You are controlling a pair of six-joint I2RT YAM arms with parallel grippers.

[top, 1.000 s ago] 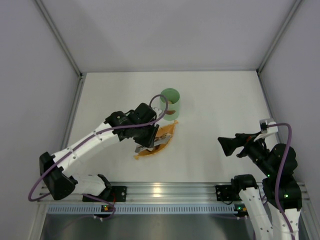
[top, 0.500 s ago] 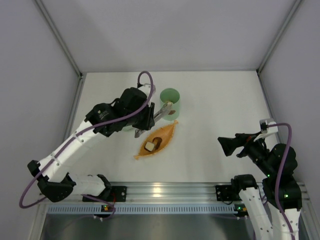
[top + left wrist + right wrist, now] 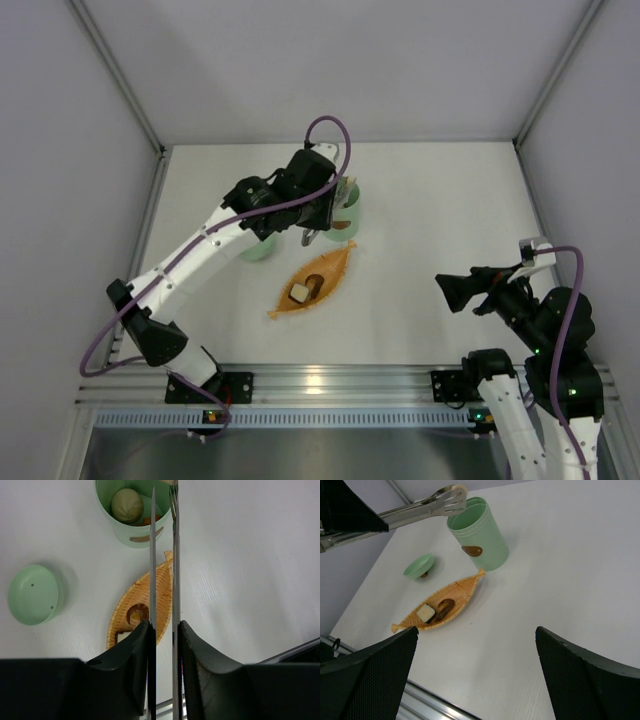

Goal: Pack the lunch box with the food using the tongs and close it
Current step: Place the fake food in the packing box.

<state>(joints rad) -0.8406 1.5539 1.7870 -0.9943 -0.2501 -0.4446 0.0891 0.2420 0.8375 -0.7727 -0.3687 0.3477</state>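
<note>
The mint-green lunch box (image 3: 131, 530) stands upright and uncovered, with a round beige piece of food (image 3: 126, 505) and an orange piece inside. Its lid (image 3: 32, 595) lies apart on the table to the left. My left gripper (image 3: 164, 627) is shut on the silver tongs (image 3: 152, 555), whose tips (image 3: 451, 497) hover over the box's rim with a small beige bit between them. In the top view the left gripper (image 3: 322, 215) is right beside the lunch box (image 3: 345, 212). More food, a white piece (image 3: 426, 612) and a dark brown one (image 3: 445, 607), lies on the tray. My right gripper (image 3: 476, 630) stands open, holding nothing.
The orange woven leaf-shaped tray (image 3: 335, 265) lies just in front of the lunch box. The right gripper (image 3: 452, 290) hovers at the right, well away from it. Grey walls enclose the table on three sides, and an aluminium rail (image 3: 330, 380) runs along the near edge.
The left arm lifted the tongs off the tray and swung them back and right over the lunch box. The tray is now uncovered. The right arm stayed still.
</note>
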